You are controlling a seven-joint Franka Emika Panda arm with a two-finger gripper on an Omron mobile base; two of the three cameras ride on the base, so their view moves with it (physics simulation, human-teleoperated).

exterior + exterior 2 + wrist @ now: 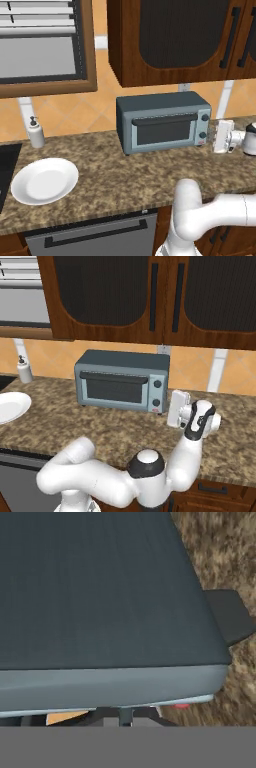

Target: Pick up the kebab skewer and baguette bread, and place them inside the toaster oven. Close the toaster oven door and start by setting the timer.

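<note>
toaster oven (pixel 162 122): stands at the back of the bench (pixel 115 170), against the wall.
toaster oven door (pixel 116 388): shut, dark glass front; food likely inside already.
plate (pixel 44 180): bare, well left of the oven.
knobs (pixel 157 393): at the oven's right front, probably the timer target.
fingers (pixel 172 408): parted, one on each side of the lower knob.
</note>
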